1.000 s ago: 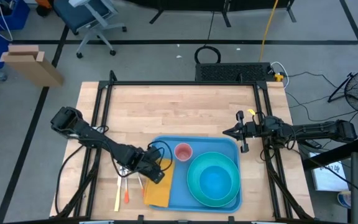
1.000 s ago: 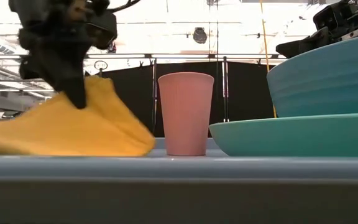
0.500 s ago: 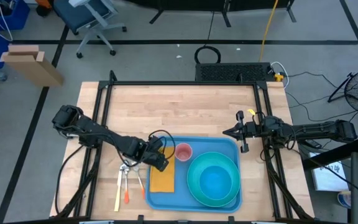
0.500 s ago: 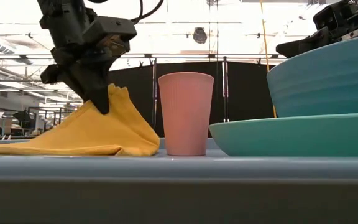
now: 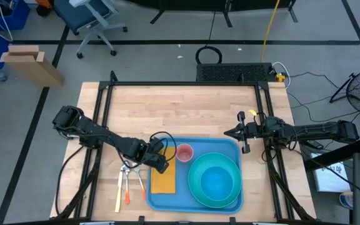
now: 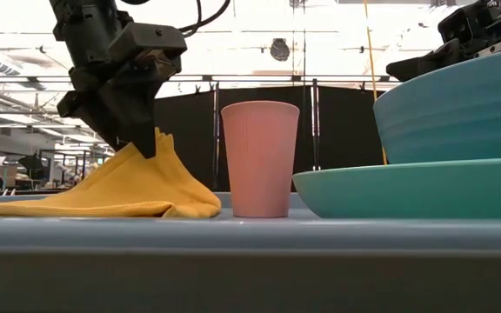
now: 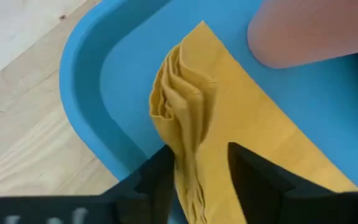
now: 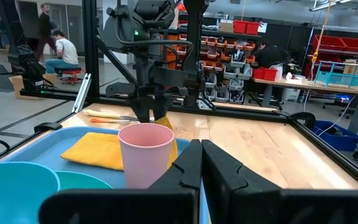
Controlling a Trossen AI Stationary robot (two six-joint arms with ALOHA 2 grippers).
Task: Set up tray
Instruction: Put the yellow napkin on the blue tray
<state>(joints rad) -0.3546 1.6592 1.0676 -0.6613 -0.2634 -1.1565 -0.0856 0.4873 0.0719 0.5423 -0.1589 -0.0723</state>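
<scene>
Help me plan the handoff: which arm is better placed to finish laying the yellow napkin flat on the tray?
Left. The left gripper already pinches the napkin on the tray. The right gripper waits, shut, beyond the tray's far right corner.

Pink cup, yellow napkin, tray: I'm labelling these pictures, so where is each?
pink cup (image 6: 260, 161), low view, middle of its side wall.
yellow napkin (image 5: 163, 182), high view, its flat middle.
tray (image 7: 79, 87), left wrist view, raised rim.
</scene>
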